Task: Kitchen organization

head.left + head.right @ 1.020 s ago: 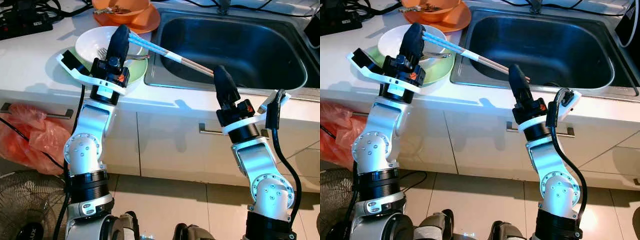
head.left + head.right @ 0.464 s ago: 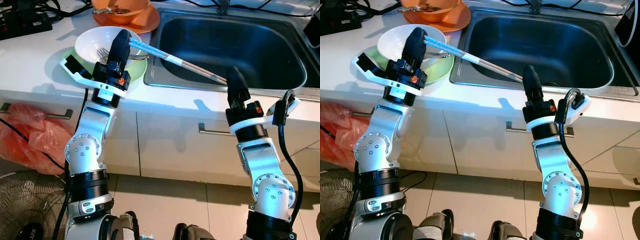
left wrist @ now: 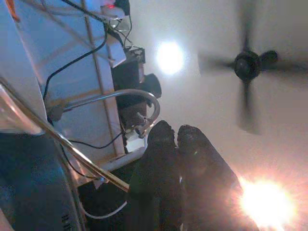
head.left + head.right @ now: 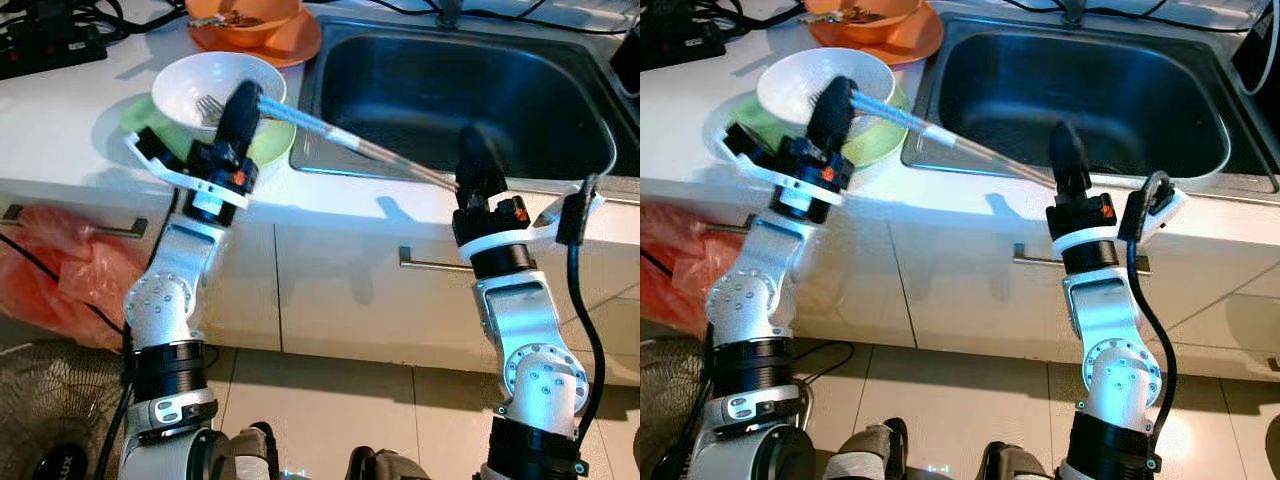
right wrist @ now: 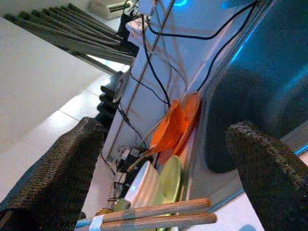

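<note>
A pair of chopsticks (image 4: 350, 145) with pale blue upper ends slants from the white bowl (image 4: 195, 80) across the sink's front corner. My left gripper (image 4: 243, 100) is shut on their upper ends, just in front of the bowl. A fork (image 4: 207, 105) lies in the bowl, which rests on a green plate (image 4: 272, 142). My right gripper (image 4: 472, 160) points up at the counter's front edge by the sink. It is open, and the chopsticks' wooden ends (image 5: 159, 216) lie between its spread fingers (image 5: 57, 183) without touching either.
The steel sink (image 4: 480, 90) is to the right of the bowl. An orange bowl on an orange plate (image 4: 255, 25) sits behind it, and a power strip (image 4: 50, 40) at the far left. Below the counter are cabinet handles (image 4: 425, 262), a red bag (image 4: 50, 270) and a fan (image 4: 40, 400).
My right gripper has moved right, to the chopsticks' wooden ends. The left arm has tilted, and the chopsticks' far ends have dropped toward the right gripper.
</note>
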### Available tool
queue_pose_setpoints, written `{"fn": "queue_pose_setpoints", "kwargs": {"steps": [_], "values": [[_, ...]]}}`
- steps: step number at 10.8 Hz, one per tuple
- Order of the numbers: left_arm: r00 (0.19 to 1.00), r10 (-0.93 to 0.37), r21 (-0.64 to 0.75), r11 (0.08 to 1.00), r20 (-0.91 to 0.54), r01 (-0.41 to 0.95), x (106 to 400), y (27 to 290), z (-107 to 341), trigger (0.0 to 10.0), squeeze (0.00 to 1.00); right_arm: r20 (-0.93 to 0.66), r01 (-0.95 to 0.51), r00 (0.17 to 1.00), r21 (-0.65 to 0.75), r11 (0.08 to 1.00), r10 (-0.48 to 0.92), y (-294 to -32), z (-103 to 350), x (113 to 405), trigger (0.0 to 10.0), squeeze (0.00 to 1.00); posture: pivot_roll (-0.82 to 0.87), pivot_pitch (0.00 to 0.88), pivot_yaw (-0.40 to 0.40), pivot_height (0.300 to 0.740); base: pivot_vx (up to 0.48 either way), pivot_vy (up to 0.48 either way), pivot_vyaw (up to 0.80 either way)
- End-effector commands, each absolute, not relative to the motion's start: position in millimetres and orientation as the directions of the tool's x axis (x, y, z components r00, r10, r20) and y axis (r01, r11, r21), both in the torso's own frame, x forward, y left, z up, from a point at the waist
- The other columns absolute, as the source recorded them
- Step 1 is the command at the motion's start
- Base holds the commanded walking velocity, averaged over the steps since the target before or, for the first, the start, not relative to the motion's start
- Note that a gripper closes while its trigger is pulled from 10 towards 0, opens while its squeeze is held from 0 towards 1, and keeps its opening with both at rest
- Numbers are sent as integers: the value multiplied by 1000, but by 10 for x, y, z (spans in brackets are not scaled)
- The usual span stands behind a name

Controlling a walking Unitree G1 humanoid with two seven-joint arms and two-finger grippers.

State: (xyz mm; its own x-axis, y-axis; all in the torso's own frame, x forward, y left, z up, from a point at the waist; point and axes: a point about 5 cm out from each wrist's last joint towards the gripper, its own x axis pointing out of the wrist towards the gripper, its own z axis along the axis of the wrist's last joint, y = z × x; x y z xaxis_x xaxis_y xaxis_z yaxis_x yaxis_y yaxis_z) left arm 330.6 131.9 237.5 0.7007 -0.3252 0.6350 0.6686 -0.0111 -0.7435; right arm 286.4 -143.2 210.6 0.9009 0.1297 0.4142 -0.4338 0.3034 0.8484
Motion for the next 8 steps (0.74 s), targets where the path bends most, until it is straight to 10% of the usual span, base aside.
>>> {"fn": "queue_pose_setpoints", "kwargs": {"steps": [1, 8], "values": [[686, -339, -738, -36, 643, 674, 3305, 1288, 2366, 10000, 0, 414, -429, 903, 861, 273, 114, -1432, 2084, 2836, 10000, 0, 79, 182, -47, 740, 0, 0, 0], [659, -330, -719, -95, 676, 689, 3385, 1358, 2480, 10000, 0, 426, -451, 893, 849, 276, 148, -1385, 2109, 2826, 10000, 0, 77, 179, -47, 740, 0, 0, 0]]}}
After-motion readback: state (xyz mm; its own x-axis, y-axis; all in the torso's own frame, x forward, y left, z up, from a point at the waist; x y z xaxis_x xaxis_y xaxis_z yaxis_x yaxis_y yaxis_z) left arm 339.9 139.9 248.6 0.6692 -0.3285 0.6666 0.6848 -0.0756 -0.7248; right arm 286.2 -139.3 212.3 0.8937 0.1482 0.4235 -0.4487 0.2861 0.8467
